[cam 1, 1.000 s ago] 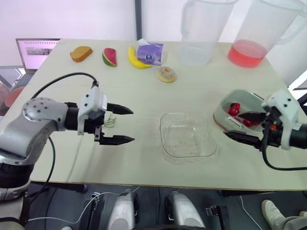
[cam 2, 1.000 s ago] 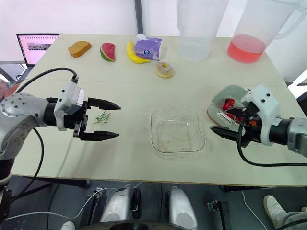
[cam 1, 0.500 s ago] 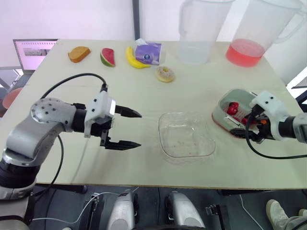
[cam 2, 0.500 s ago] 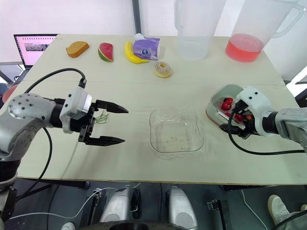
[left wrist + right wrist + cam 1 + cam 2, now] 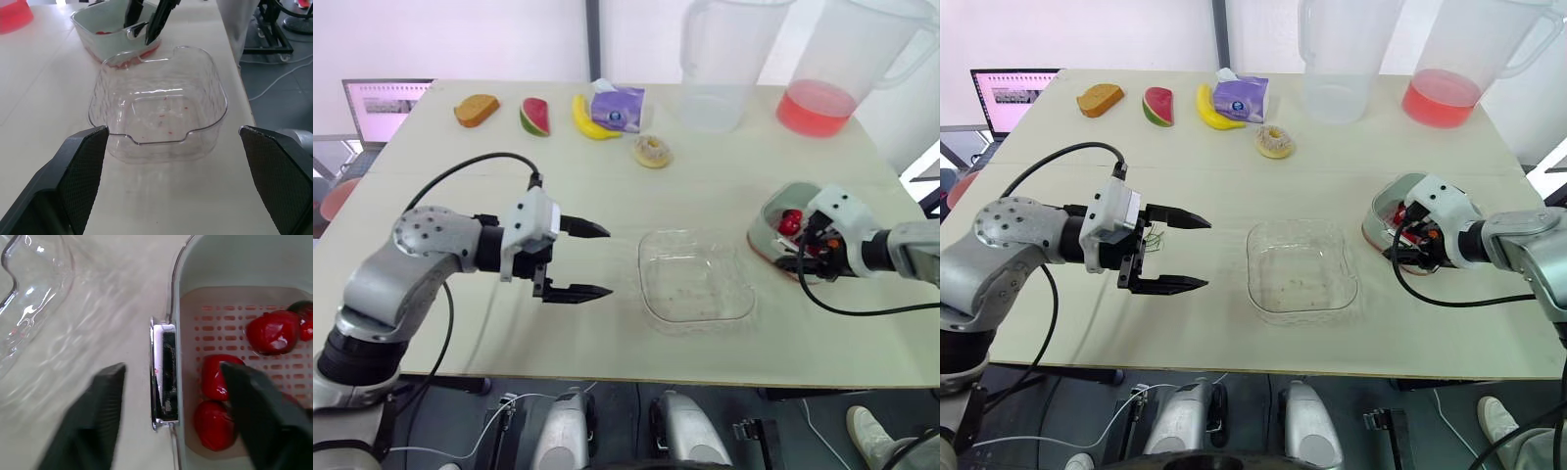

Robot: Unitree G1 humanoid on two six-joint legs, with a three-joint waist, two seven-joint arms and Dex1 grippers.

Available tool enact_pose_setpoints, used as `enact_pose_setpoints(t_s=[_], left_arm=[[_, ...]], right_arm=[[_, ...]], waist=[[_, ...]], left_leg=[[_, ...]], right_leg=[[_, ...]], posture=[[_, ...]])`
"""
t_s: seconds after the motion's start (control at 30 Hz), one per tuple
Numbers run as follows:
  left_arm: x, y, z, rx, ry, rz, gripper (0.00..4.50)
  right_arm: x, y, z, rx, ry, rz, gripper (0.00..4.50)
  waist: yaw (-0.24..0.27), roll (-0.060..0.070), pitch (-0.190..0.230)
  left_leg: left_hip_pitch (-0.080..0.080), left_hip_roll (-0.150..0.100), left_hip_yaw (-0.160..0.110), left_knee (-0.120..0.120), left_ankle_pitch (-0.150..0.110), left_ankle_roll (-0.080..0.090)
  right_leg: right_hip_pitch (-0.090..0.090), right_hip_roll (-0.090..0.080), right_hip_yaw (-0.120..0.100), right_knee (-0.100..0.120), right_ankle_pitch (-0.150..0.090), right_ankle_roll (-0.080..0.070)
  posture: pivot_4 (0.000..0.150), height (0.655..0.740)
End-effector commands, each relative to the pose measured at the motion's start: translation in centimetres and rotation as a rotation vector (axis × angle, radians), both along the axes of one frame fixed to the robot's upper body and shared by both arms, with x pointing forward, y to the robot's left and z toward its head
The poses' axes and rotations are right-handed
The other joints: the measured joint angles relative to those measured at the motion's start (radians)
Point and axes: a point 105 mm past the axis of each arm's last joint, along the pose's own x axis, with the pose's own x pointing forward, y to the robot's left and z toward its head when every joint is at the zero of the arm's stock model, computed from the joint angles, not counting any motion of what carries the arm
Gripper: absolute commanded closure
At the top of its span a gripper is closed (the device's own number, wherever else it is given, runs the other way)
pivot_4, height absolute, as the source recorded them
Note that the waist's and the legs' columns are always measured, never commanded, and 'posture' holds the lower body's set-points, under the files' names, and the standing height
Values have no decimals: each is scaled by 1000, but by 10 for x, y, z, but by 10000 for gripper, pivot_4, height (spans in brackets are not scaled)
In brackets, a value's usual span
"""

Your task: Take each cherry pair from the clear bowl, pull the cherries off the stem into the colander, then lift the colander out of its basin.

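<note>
**Right gripper astride the colander's handle; clear bowl holds only specks**

Much of the pale green slotted colander (image 5: 220,264) is hard to read. From the head views it merges with its basin (image 5: 122,62), which shows only as a reddish band underneath. The right gripper (image 5: 171,426) has its two black fingers spread. One finger is outside the wall and one inside, with the shiny handle tab (image 5: 164,372) between them and not pinched. The inner finger (image 5: 254,416) covers part of the colander floor. Three glossy red cherries (image 5: 274,330) lie there in plain sight. A fourth is cut off at the picture's edge, and any under the finger cannot be counted.

A tangle of thin green stems (image 5: 1154,240) lies on the light wooden table (image 5: 705,186), partly behind the left gripper (image 5: 607,260). Their number cannot be made out. That gripper hovers wide open and holds nothing, pointing at the clear square plastic bowl (image 5: 644,279). The bowl has red specks on its floor.

Along the far edge are one bread slice (image 5: 476,109), one watermelon wedge (image 5: 535,116), one yellow banana (image 5: 592,122) and one purple tissue pack (image 5: 619,106). There are also one iced doughnut (image 5: 653,151) and two clear jugs, one colourless (image 5: 717,59) and one holding red liquid (image 5: 822,98).

The bowl sits just beside the basin, and I cannot tell whether they touch. The basin is near the table's right edge. Bare tabletop lies between the left gripper and the bowl.
</note>
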Motion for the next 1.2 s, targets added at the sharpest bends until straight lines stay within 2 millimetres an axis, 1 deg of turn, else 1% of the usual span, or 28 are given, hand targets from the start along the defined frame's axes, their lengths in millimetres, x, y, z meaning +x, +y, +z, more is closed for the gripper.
enact_pose_setpoints(t_s=[0.03, 0.07, 0.1, 0.3, 0.47, 0.8, 0.97, 1.2], left_arm=[[-5, -6, 8, -8, -43, -23, 0], [-5, -7, 8, -9, -43, -22, 0], [-4, -7, 8, -10, -43, -21, 0], [-3, -8, 8, -15, -40, -16, 0], [-3, -9, 10, -26, -33, -21, 0], [-1, -13, 10, -55, -28, -16, 0], [1, -14, 13, -100, 2, -1, 0], [2, -15, 11, -101, 10, 4, 0]], right_arm=[[3, 0, 8, -11, -37, 10, 33578], [3, 0, 7, -12, -37, 10, 39051], [3, 0, 7, -10, -37, 11, 42989], [5, 1, 6, -7, -41, 15, 42785], [6, 0, 11, -11, -56, 11, 42785], [6, -2, 25, -12, -86, -7, 42785], [5, -4, 38, -17, -117, -23, 42785], [2, -2, 52, -23, -141, -23, 42785]], waist=[[0, 0, 0], [0, 0, 0], [0, 0, 0], [-1, 0, 0], [-1, 0, 0], [0, 0, 0], [1, 0, 0], [1, 0, 0]], left_leg=[[0, 0, 0, 0, 0, 0], [0, 0, 0, 0, 0, 0], [0, 0, 0, 0, 0, 0], [0, 0, 0, 1, 0, 0], [0, 0, 0, 1, 0, 0], [0, 0, 0, 1, 0, 0], [0, 0, 0, 1, 0, 0], [0, 0, 0, 0, 0, 0]], right_leg=[[0, 0, 0, 0, 0, 0], [0, 0, 0, 0, 0, 0], [0, 0, 0, 0, 0, 0], [0, 0, 0, 0, 0, 0], [0, 0, 0, 0, 0, 0], [0, 0, 0, 0, 0, 0], [0, 0, 0, 0, 0, 0], [0, 0, 0, 0, 0, 0]], posture=[[1500, 7400], [1500, 7400], [1500, 7400], [1500, 7400], [1500, 7400], [1500, 7400], [1500, 7400], [1500, 7400]])
